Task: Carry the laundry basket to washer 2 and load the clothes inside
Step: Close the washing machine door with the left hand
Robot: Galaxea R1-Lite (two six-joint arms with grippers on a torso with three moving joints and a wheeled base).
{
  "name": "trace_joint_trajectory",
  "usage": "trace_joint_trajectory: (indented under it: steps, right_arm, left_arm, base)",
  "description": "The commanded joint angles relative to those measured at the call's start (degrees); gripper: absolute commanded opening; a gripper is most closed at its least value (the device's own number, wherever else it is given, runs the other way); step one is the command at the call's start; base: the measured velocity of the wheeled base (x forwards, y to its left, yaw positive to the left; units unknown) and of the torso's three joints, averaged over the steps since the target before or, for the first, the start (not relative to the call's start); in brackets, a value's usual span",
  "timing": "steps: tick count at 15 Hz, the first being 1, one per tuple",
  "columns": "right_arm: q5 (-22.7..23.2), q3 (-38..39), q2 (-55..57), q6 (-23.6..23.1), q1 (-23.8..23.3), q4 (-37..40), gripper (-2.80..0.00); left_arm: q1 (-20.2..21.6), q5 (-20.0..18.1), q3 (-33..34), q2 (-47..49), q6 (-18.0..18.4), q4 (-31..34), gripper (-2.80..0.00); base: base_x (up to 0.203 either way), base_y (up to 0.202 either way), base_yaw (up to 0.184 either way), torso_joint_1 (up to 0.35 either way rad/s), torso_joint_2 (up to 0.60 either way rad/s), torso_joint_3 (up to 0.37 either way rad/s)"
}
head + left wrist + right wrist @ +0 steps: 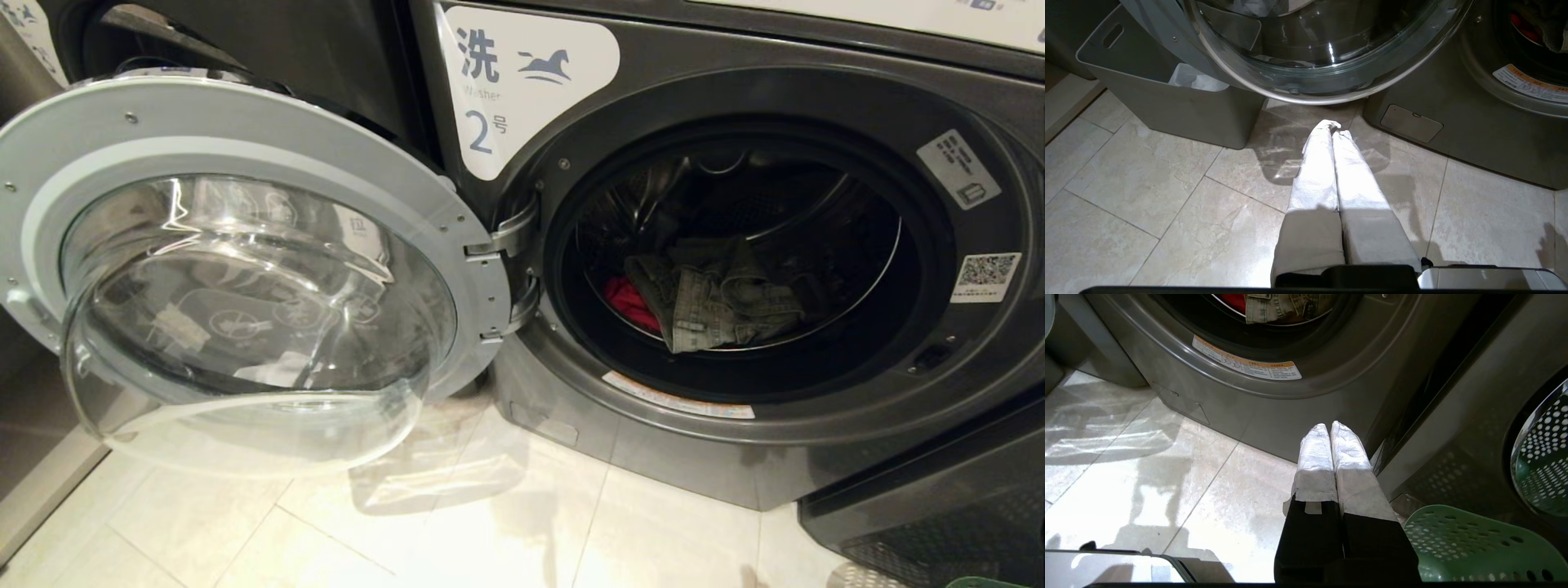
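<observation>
Washer 2 (522,98) stands with its round glass door (245,269) swung wide to the left. Inside the drum lie the clothes: a grey-green denim garment (718,294) over a pink-red one (629,302). The yellow cloth is hidden. The green laundry basket (1474,547) stands on the floor to the right of the washer, beside my right gripper (1329,425). That gripper is shut and empty, low before the washer's front. My left gripper (1334,125) is shut and empty too, hanging over the tiles below the open door. Neither arm shows in the head view.
A grey bin (1167,98) with a white bag stands left of the open door. Another dark washer (1474,416) sits right of washer 2, its glass mirroring the basket. Pale floor tiles (457,523) lie in front.
</observation>
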Motion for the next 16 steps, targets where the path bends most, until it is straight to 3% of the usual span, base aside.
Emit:
trace_joint_trajectory:
  steps: [1,5,16]
  right_arm:
    - [0.13,0.05,0.09,-1.03,0.0,0.22,-2.8]
    - [0.57,0.05,0.09,-4.99,0.0,0.4,-2.8]
    - [1.1,0.05,0.09,-6.4,0.0,0.22,-2.8]
  left_arm:
    - [0.02,-0.03,0.05,0.02,-0.03,-0.14,-2.8]
    - [0.02,0.06,-0.03,0.06,-0.03,-0.09,-2.8]
    - [0.02,0.06,0.05,0.02,-0.2,-0.14,-2.8]
  base:
    - [0.0,0.0,0.0,0.002,0.0,0.133]
    - [0.0,0.0,0.0,0.002,0.0,0.185]
    - [0.0,0.0,0.0,0.003,0.0,0.157]
